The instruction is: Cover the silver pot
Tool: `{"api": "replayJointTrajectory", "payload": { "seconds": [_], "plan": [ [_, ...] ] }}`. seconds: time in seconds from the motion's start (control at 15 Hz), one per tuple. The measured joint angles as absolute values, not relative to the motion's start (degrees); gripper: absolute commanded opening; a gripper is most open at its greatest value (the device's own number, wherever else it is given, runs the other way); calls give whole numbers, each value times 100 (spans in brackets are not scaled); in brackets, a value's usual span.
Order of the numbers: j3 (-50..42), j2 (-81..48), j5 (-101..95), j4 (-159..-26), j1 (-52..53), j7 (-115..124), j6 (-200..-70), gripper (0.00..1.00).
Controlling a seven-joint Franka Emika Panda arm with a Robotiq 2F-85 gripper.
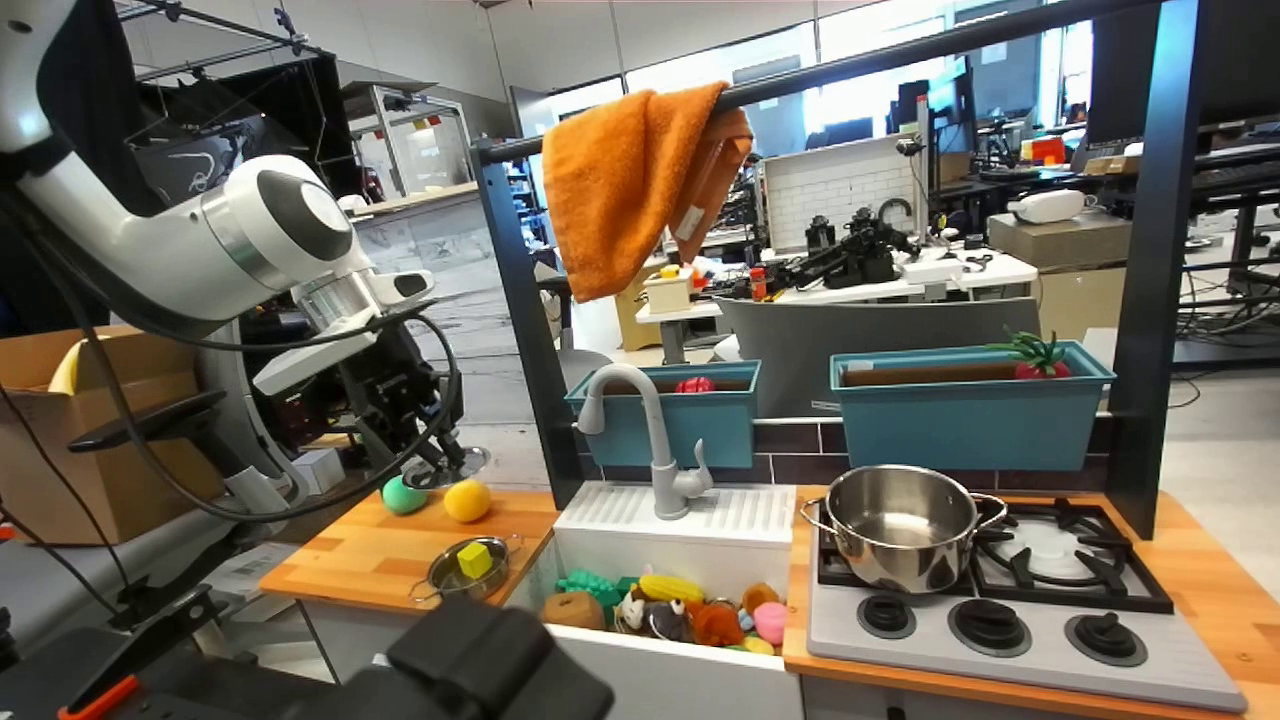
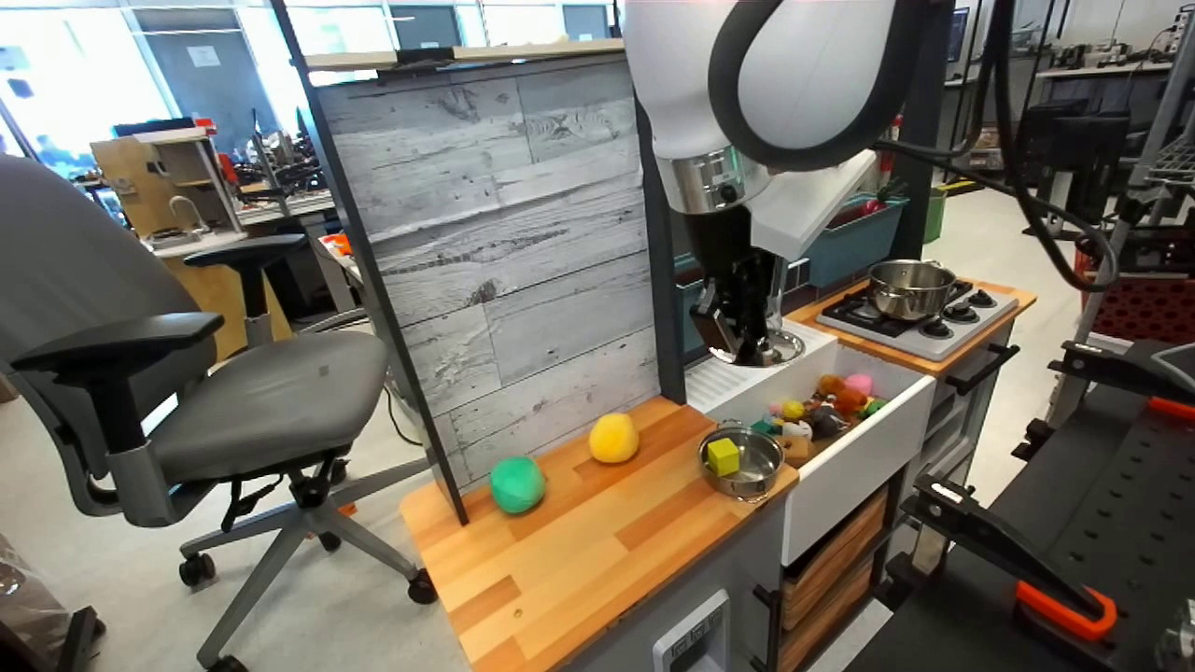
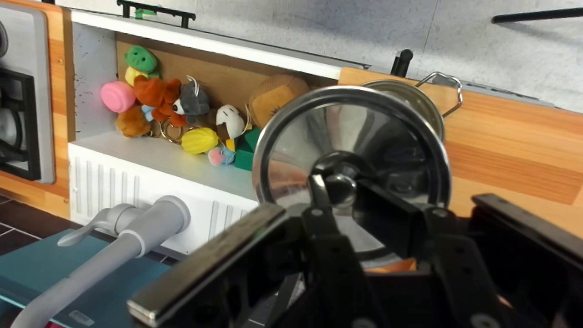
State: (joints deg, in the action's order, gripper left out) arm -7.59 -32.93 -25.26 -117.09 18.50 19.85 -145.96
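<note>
The silver pot [image 1: 900, 540] sits uncovered on the left burner of the stove in an exterior view. It also shows on the stove in an exterior view [image 2: 910, 291]; it is out of the wrist view. My gripper [image 3: 340, 187] is shut on the knob of a round shiny lid [image 3: 291, 159], one finger on each side. The lid hangs below the gripper in the air, roughly level, and shows in both exterior views [image 1: 474, 461] [image 2: 786, 349]. The gripper and lid are above the wooden counter at the sink's end, away from the pot.
A small metal pan [image 2: 747, 481] with a yellow block [image 2: 723, 456] stands on the counter [image 2: 560, 569], near a yellow ball [image 2: 613, 438] and a green ball [image 2: 517, 484]. The sink [image 1: 690, 640] holds several toys. A faucet [image 1: 655, 430] and teal bins [image 1: 960, 420] stand behind.
</note>
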Motion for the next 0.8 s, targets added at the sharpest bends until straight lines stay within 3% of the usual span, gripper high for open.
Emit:
{"api": "replayJointTrajectory", "payload": {
  "seconds": [0.8],
  "plan": [
    [-780, -4648, -2527, -10696, 1958, 2352, -14538, 6]
  ]
}}
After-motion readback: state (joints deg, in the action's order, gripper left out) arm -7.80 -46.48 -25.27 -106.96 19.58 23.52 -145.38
